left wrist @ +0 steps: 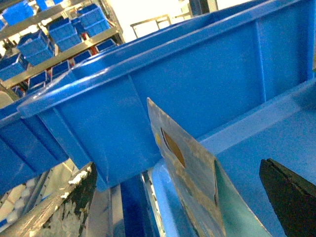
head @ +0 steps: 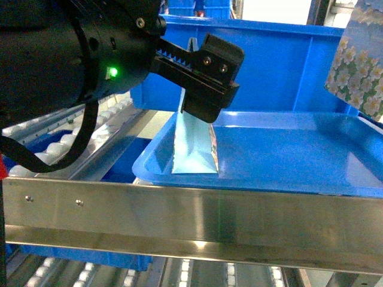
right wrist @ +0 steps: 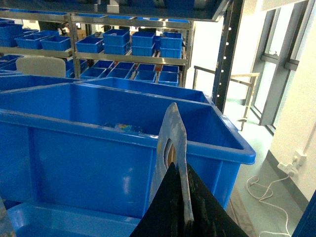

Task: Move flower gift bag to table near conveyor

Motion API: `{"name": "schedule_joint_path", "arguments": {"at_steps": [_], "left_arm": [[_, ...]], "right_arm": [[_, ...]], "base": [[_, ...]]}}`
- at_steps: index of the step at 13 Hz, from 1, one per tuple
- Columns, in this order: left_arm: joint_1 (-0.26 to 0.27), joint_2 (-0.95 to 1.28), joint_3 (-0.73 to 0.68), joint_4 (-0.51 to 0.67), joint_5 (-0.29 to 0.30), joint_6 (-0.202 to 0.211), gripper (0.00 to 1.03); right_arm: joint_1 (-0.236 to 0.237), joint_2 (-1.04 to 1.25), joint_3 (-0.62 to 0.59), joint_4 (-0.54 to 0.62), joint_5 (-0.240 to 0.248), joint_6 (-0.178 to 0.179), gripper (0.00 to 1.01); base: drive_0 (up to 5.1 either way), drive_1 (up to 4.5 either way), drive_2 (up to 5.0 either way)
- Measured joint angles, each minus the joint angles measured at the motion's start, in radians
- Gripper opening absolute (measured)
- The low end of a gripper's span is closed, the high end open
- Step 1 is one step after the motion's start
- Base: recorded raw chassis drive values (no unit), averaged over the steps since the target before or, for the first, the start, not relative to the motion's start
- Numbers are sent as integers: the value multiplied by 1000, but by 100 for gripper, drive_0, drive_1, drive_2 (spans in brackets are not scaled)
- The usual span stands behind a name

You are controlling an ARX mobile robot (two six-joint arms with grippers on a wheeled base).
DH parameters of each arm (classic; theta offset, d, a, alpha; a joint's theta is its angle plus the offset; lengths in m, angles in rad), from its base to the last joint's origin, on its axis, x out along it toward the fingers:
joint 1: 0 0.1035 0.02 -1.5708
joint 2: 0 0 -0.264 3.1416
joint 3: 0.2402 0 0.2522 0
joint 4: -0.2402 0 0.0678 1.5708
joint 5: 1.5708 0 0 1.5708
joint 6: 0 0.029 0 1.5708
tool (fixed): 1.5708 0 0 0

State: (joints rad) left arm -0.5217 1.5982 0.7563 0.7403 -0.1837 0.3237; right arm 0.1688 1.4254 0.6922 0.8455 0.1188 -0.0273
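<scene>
- The flower gift bag (head: pixel 359 66) is found at 2 o'clock in the head view, raised clear of the blue tray (head: pixel 287 161) and cut off by the frame edge.
- In the right wrist view the right gripper (right wrist: pixel 181 197) is seen pressed together on that bag's upper edge, just below the handle hole.
- The left gripper (head: pixel 206 89) is placed at 12 o'clock in the head view, in front of the top of a teal-sided bag (head: pixel 192 143) standing in the tray. Its fingers are spread wide; the bag's panel is seen between them, with no contact shown.
- The table is not shown in any view. The conveyor (head: pixel 54 143) is seen at 9 o'clock, behind the steel rail (head: pixel 191 215).
- Risk: the hold is taken on a thin paper edge only. A swing during transfer is judged likely to tear or slip the bag.
- Risk: the blue bin (head: pixel 281 66) wall and the steel rail lie close by. The hanging bag could be snagged on withdrawal.
- Risk: the spread left fingers could tip the standing bag if the arm is shifted sideways.
- The floral print is shown only by the head view; the pinch itself only by the right wrist view.
- The spread of the left fingers is confirmed only by the left wrist view; in the head view a single finger block is seen.
</scene>
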Motion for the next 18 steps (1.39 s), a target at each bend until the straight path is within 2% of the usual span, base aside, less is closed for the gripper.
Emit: {"name": "schedule_joint_path", "arguments": {"at_steps": [2, 3, 5, 9, 11, 12, 15, 18], "left_arm": [[-14, 38, 27, -16, -16, 4, 98], [-23, 65, 59, 7, -33, 24, 98], [-40, 106, 114, -48, -46, 50, 98], [-40, 116, 116, -56, -52, 51, 98], [-40, 116, 116, -56, -52, 51, 79], [-39, 116, 116, -56, -52, 51, 43], [-40, 116, 116, -55, -53, 51, 4], [-29, 103, 102, -19, -61, 42, 2]], "right_arm": [[0, 0, 0, 0, 0, 0, 2], [0, 0, 0, 0, 0, 0, 2], [0, 0, 0, 0, 0, 0, 2], [0, 0, 0, 0, 0, 0, 2], [0, 0, 0, 0, 0, 0, 2], [0, 0, 0, 0, 0, 0, 2], [0, 0, 0, 0, 0, 0, 2], [0, 0, 0, 0, 0, 0, 2]], "base": [[0, 0, 0], [0, 0, 0], [0, 0, 0], [0, 0, 0], [0, 0, 0], [0, 0, 0], [0, 0, 0], [0, 0, 0]]}}
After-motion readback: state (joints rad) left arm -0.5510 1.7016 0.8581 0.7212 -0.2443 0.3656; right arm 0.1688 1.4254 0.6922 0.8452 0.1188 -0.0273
